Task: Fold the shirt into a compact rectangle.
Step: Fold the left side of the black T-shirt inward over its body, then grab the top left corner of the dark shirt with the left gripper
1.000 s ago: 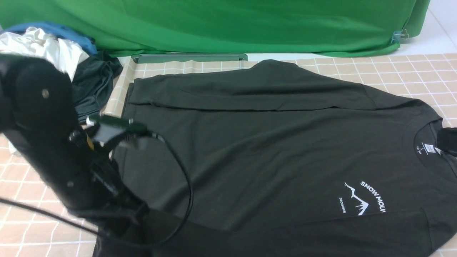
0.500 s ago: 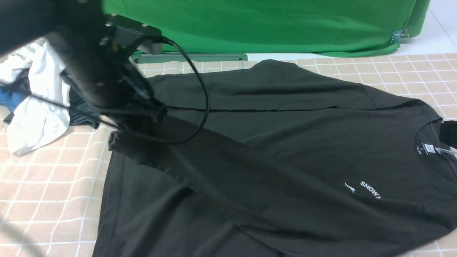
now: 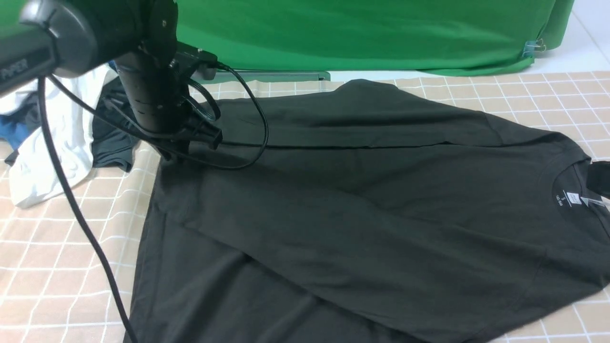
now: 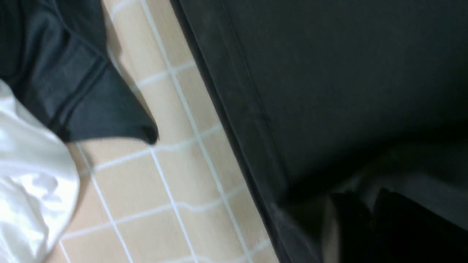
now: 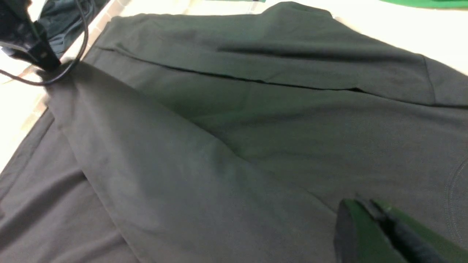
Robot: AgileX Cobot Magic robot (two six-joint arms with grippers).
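Near sleeve (image 3: 295, 247): laid diagonally over the shirt (image 3: 429, 190), lower centre to upper left.
Shirt: fills mid-frame, collar at right edge.
Right gripper (image 5: 369, 226): pressed together beside collar, pinching nothing visible.
Far sleeve (image 3: 333, 119): folded in along upper edge.
Left gripper (image 3: 190, 143): upper left at cuff; grip unclear.
Remaining: probably the body folds.

Large black long-sleeved cotton shirt (image 5: 278, 131) spread over pale table (image 5: 18, 98). One sleeve (image 5: 153, 164) folded diagonally across body, its end reaching left gripper (image 5: 36, 51); black cable (image 5: 82, 40) loops alongside. Right gripper (image 5: 360, 206) over shirt, jaws together.
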